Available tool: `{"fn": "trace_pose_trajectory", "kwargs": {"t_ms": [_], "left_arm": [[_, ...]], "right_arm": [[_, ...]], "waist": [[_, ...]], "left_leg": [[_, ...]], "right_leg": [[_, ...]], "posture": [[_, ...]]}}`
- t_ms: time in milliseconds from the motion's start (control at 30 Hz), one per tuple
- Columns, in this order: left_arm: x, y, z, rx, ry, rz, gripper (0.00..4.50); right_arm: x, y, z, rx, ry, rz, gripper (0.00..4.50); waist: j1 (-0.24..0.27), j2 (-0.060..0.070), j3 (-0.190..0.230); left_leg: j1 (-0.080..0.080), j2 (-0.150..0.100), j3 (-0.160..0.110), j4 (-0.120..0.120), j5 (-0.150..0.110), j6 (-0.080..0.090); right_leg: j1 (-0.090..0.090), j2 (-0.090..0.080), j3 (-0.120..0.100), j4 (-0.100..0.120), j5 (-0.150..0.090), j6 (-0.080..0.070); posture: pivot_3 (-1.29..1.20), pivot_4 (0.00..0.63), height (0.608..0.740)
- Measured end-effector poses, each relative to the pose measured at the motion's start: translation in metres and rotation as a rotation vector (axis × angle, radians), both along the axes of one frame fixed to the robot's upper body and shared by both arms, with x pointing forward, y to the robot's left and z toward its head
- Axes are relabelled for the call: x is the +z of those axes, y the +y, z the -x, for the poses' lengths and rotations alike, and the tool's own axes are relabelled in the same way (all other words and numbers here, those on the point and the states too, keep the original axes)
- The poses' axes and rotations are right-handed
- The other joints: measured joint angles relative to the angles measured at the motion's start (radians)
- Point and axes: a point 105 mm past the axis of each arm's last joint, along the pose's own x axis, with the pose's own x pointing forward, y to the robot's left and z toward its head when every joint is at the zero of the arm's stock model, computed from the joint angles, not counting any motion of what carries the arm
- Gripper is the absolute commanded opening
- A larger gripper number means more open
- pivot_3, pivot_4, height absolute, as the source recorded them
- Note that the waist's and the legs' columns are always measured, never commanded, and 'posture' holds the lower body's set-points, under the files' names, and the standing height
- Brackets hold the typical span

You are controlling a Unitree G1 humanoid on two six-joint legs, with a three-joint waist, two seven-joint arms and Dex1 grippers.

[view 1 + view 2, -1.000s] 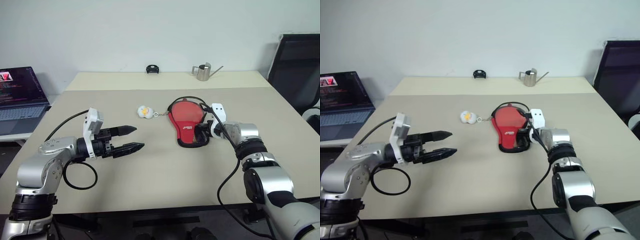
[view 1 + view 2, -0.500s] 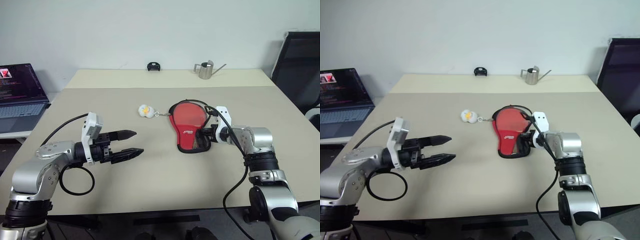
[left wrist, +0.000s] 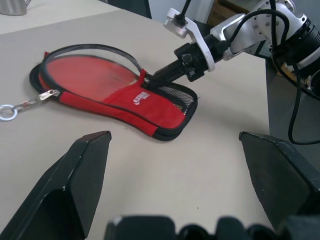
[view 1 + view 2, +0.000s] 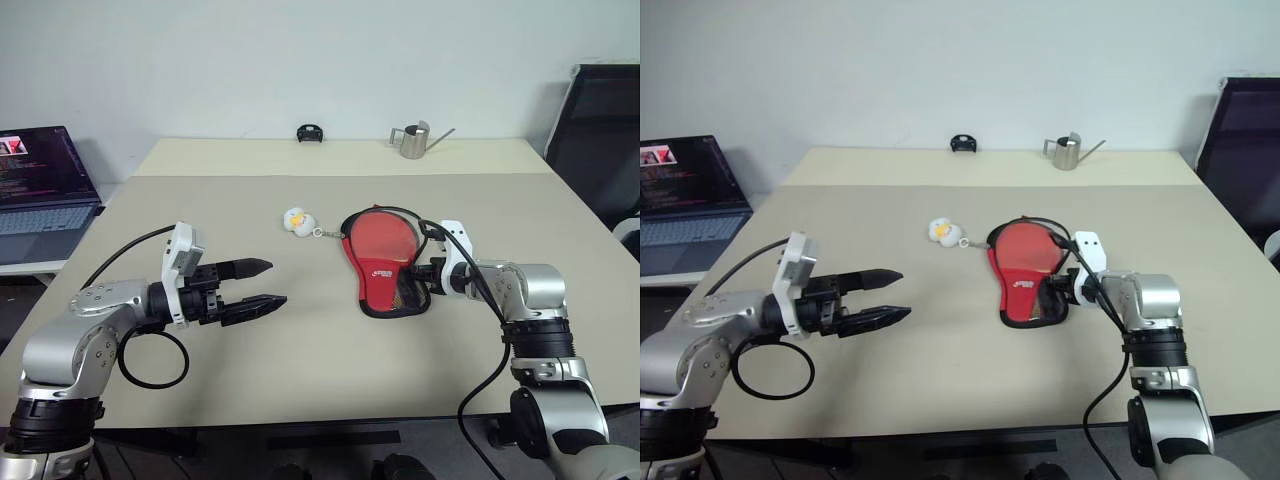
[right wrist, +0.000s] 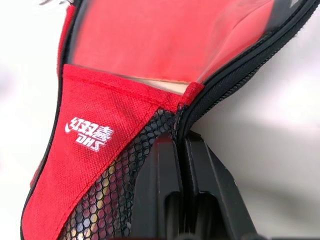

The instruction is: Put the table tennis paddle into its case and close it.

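Head views count one case [image 4: 388, 262], one paddle [image 4: 383, 236], seemingly inside.

Beige counter [image 4: 300, 370] carries the red case [image 4: 388, 262] (zip open, paddle face visible inside). White-yellow charm [image 4: 296, 219] lies just left of it; small black object [image 4: 309, 133] and metal watering can [image 4: 412, 141] well behind.

We count one case [image 4: 389, 268] holding one table tennis paddle [image 4: 380, 233], one round charm [image 4: 296, 219], two grippers: left gripper [image 4: 262, 284], right gripper [image 4: 427, 279]. Also one table [image 4: 320, 370], one laptop [image 4: 40, 182], one metal watering can [image 4: 412, 141], one small black object [image 4: 308, 133], one black chair [image 4: 597, 125].
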Motion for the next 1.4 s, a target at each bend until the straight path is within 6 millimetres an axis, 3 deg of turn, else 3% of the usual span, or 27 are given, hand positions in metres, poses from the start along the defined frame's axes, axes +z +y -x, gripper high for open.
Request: {"fn": "trace_pose_trajectory", "kwargs": {"t_ms": [767,1100,1400], "left_arm": [[-0.009,-0.002,0.010,-0.045,0.033,-0.025,4.50],[-0.016,-0.006,0.026,-0.117,0.056,-0.061,4.50],[-0.023,-0.016,0.043,-0.191,0.080,-0.090,4.50]], "right_arm": [[-0.007,0.006,0.047,0.068,0.088,0.002,0.03],[-0.009,0.007,0.070,0.108,0.124,0.005,0.03],[-0.016,0.025,0.090,0.170,0.122,-0.050,0.03]], "waist": [[0.008,0.000,0.000],[0.007,0.000,0.000],[0.006,0.000,0.000]], "left_leg": [[0.000,0.000,0.000,0.000,0.000,0.000],[0.000,0.000,0.000,0.000,0.000,0.000],[0.003,0.000,0.000,0.000,0.000,0.000]], "right_leg": [[0.000,0.000,0.000,0.000,0.000,0.000],[0.000,0.000,0.000,0.000,0.000,0.000],[0.002,0.000,0.000,0.001,0.000,0.000]], "posture": [[0.00,0.150,0.740],[0.00,0.150,0.740],[0.00,0.150,0.740]]}}
